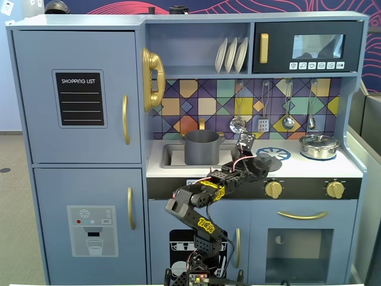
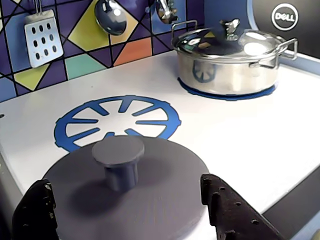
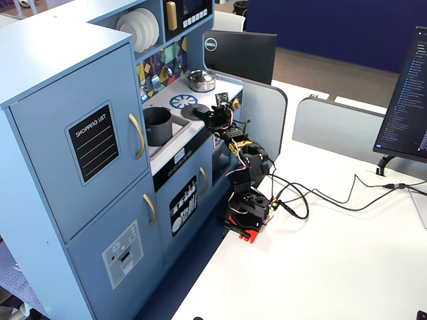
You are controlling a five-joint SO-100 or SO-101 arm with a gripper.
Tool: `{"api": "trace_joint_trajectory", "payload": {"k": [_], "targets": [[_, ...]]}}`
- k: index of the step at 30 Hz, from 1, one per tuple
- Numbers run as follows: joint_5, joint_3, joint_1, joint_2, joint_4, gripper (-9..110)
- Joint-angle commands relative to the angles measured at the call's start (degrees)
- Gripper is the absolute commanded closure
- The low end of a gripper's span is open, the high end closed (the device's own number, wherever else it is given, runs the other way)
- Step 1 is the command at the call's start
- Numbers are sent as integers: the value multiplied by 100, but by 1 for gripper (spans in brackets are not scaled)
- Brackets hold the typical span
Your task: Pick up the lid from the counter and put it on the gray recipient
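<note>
The lid (image 2: 165, 192) is a flat dark gray disc with a centre knob (image 2: 118, 152). It lies on the white counter just in front of the blue burner print (image 2: 117, 122). My gripper (image 2: 126, 185) is open, with one black finger on each side of the lid and the knob between them; nothing is gripped. In both fixed views the lid (image 1: 275, 161) (image 3: 198, 110) lies at my gripper (image 1: 262, 167) (image 3: 208, 115). The gray pot (image 1: 201, 147) (image 3: 157, 125) stands open in the sink, left of the lid in both fixed views.
A shiny silver pot with its own lid (image 2: 227, 60) (image 1: 319, 146) stands on the far right burner. Utensils (image 2: 42, 37) hang on the tiled back wall. The counter's front edge (image 2: 295, 190) runs close behind the right finger. Stove knobs (image 1: 273, 189) sit below.
</note>
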State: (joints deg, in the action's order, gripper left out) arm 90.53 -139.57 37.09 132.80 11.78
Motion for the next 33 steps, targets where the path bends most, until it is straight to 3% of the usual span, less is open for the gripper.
{"api": "trace_joint_trajectory", "payload": {"k": [1, 33], "targets": [[62, 598, -132, -413, 404, 72], [149, 1775, -396, -2435, 1151, 80]]}}
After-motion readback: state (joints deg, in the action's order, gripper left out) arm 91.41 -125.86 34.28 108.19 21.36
